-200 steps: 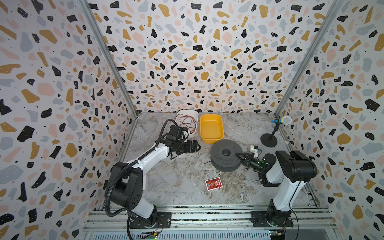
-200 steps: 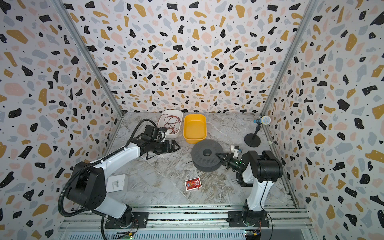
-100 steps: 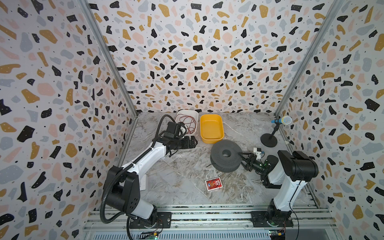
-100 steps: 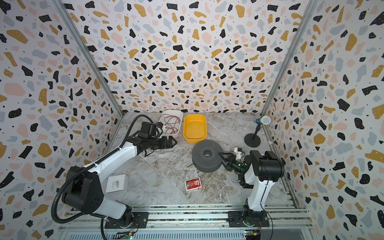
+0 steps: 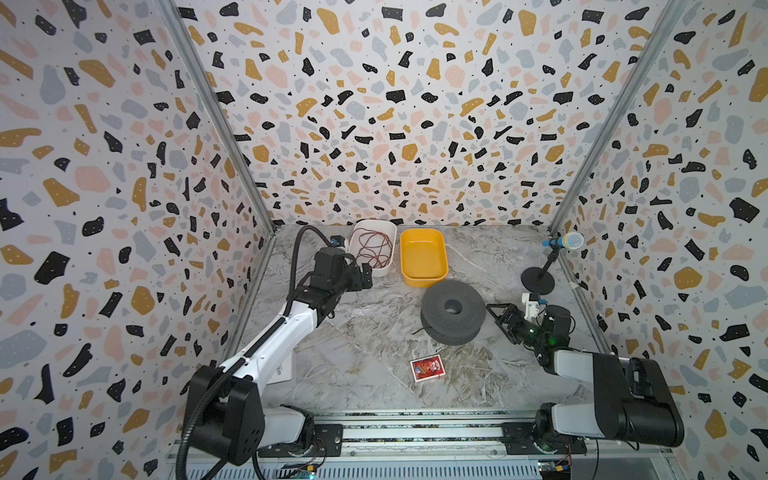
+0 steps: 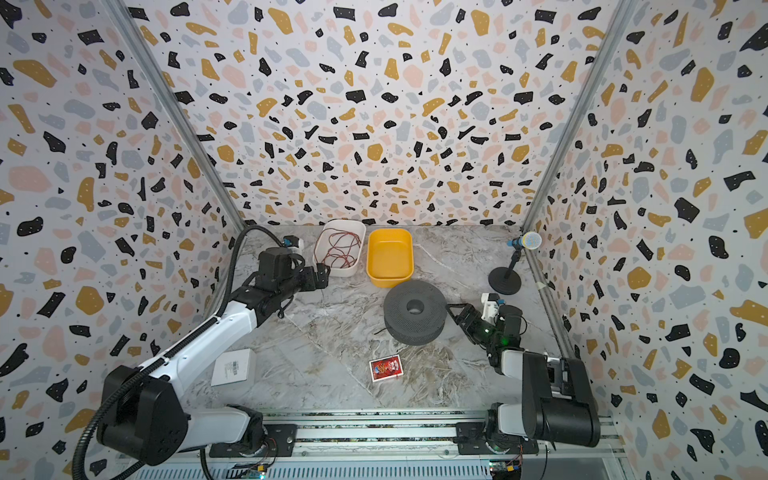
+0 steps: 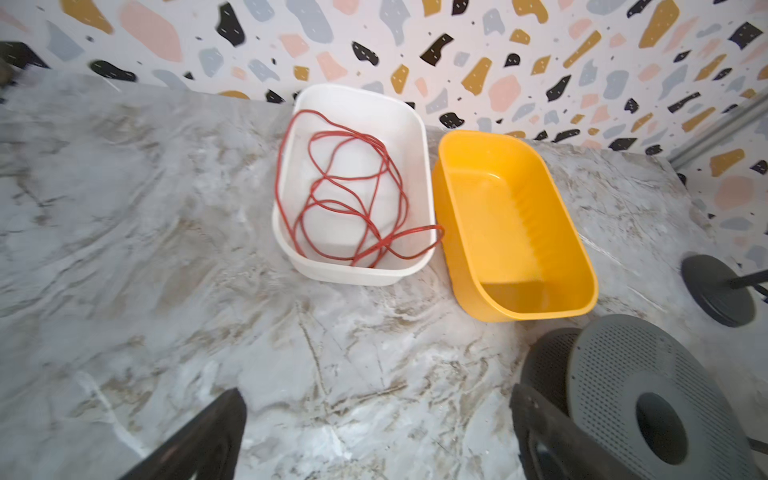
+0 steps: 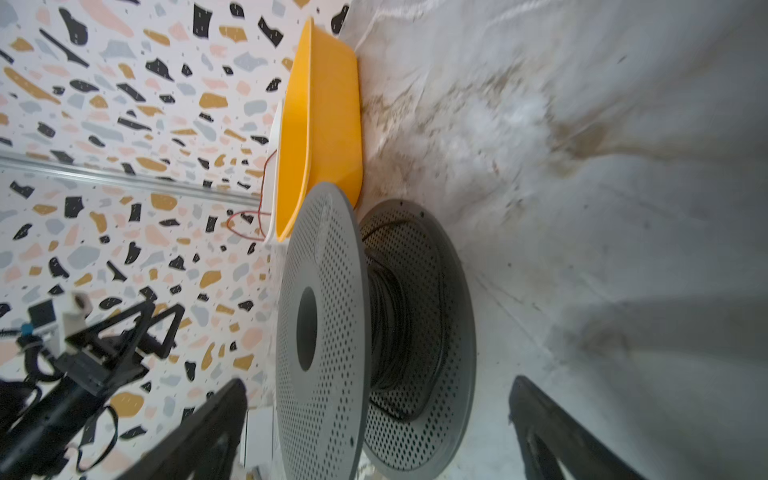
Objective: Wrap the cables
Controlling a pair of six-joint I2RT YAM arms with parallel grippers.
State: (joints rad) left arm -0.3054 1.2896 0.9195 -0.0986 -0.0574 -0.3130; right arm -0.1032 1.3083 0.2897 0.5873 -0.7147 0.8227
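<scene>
Starting at the left, the left gripper (image 5: pixel 365 275) is seen spread and empty, just beside the white tub (image 7: pixel 357 276), in which a red wire (image 7: pixel 384 242) lies loose. Next to it, the yellow tub (image 5: pixel 424 279) is seen empty. Further right, the black cord (image 8: pixel 388 328) is found wound around the hub of the grey spool (image 5: pixel 436 307), with a short tail (image 5: pixel 417 331) lying on the table. The right gripper (image 5: pixel 496 319) is held spread beside the spool, gripping nothing. The wrapping is judged finished; only the tail is left sticking out.
</scene>
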